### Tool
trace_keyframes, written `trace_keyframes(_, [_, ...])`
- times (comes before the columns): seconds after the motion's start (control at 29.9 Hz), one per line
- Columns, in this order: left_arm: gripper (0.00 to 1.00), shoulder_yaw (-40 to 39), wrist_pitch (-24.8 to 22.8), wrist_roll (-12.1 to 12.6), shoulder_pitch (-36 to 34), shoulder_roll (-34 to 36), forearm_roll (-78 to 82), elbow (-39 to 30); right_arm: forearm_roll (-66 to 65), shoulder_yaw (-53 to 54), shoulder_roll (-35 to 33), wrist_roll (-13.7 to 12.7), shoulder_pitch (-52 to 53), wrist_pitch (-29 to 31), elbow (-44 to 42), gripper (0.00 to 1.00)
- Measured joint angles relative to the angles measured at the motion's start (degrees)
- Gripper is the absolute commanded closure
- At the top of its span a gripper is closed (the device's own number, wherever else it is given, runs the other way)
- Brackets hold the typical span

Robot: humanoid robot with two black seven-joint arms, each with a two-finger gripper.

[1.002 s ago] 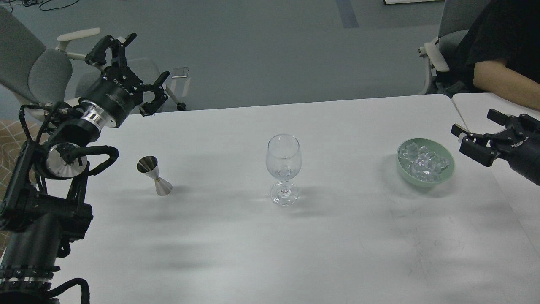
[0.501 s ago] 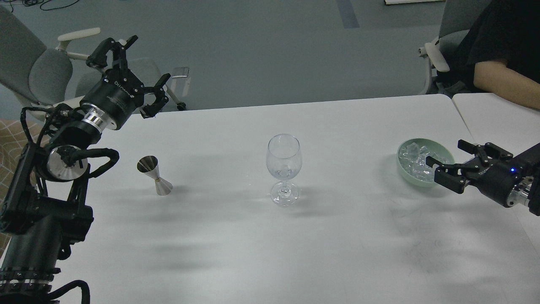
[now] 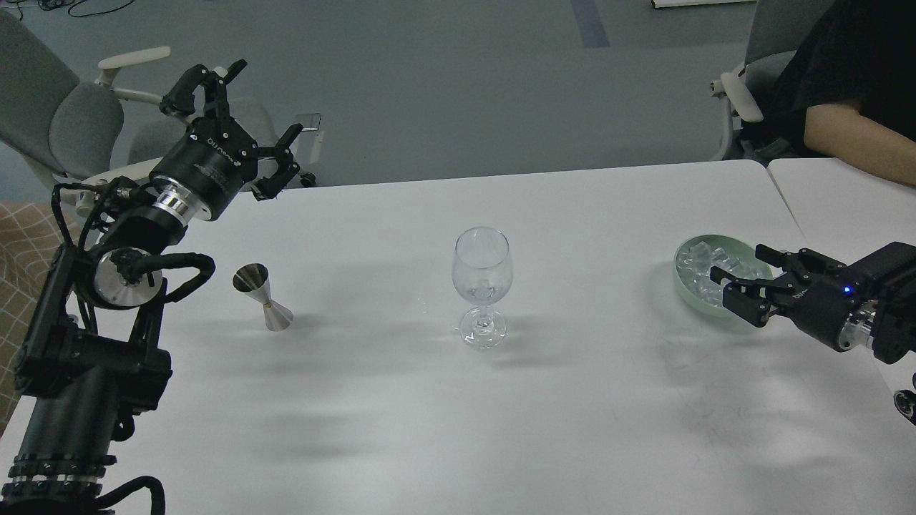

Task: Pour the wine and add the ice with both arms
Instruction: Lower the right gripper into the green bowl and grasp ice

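Fingers of the right black gripper (image 3: 742, 286) stood apart over the near rim of the pale green round bowl (image 3: 685, 290); clear glassy ice cubes (image 3: 705, 270) lay heaped inside. Left black gripper (image 3: 240, 121) hung spread above the white table's (image 3: 587, 415) far-left edge; a clear stemmed wine glass (image 3: 481, 286) stood mid-table, a steel jigger (image 3: 262, 297) to its left.

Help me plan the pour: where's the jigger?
The steel jigger stands upright on the white table's left side, left of the wine glass.

right end effector (image 3: 744, 280) spread open over the ice (image 3: 705, 272), apparently not gripping any; wine glass (image 3: 481, 285) upright mid-table.
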Motion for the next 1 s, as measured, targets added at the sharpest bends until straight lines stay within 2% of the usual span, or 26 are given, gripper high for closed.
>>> trace_keyframes(0.53, [0.02, -0.1, 0.0, 0.0, 0.1, 0.0, 0.0, -0.1, 0.1, -2.4, 2.6, -0.1, 2.0, 0.3, -3.2, 0.41])
trace_keyframes(0.74, [0.02, -0.1, 0.0, 0.0, 0.1, 0.0, 0.0, -0.1, 0.1, -2.5, 2.6, -0.2, 2.0, 0.3, -3.3, 0.52])
trace_keyframes(0.84, [0.02, -0.1, 0.0, 0.0, 0.1, 0.0, 0.0, -0.1, 0.1, -2.6, 2.6, -0.2, 2.0, 0.4, -3.3, 0.63])
trace_keyframes(0.9, [0.02, -0.1, 0.0, 0.0, 0.1, 0.0, 0.0, -0.4, 0.1, -2.7, 2.6, -0.2, 2.0, 0.4, -3.3, 0.67])
trace_keyframes(0.97, [0.02, -0.1, 0.0, 0.0, 0.2, 0.0, 0.0, -0.5, 0.0, -2.9, 2.6, -0.2, 1.9, 0.4, -3.3, 0.81])
trace_keyframes(1.0, [0.02, -0.1, 0.0, 0.0, 0.2, 0.0, 0.0, -0.6, 0.0, -3.2, 2.5, -0.2, 1.9, 0.4, -3.3, 0.84])
